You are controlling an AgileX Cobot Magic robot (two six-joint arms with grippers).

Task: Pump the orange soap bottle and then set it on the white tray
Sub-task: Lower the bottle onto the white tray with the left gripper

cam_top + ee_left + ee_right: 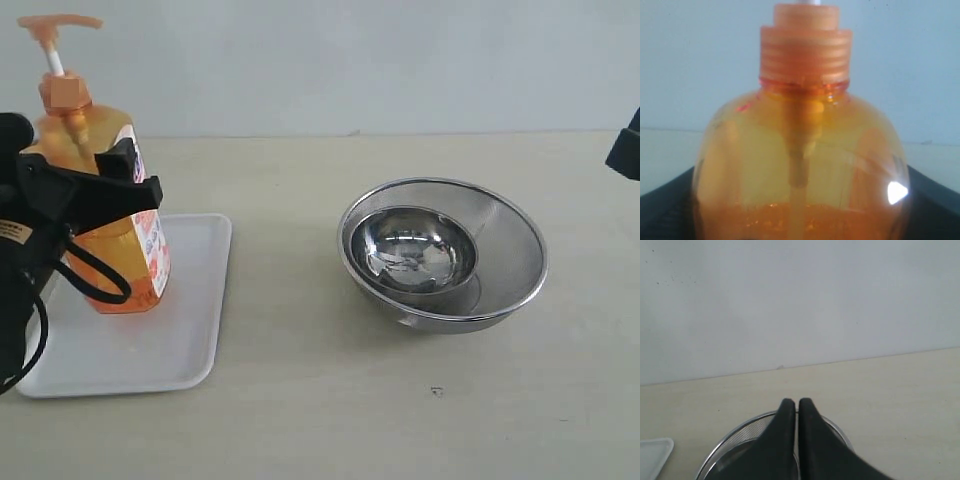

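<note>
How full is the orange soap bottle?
Partly full. The orange soap bottle looks see-through and empty at its shoulder in the left wrist view, with bubbly liquid starting lower down.

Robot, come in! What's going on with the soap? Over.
Left gripper clamped on orange soap bottle, upright over white tray. Right gripper shut, empty. Steel bowls well aside, nothing blocking.

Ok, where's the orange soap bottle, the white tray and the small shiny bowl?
orange soap bottle (92, 135): exterior view, its orange shoulder.
white tray (150, 345): exterior view, bare floor.
small shiny bowl (412, 250): exterior view, its inside.
</note>
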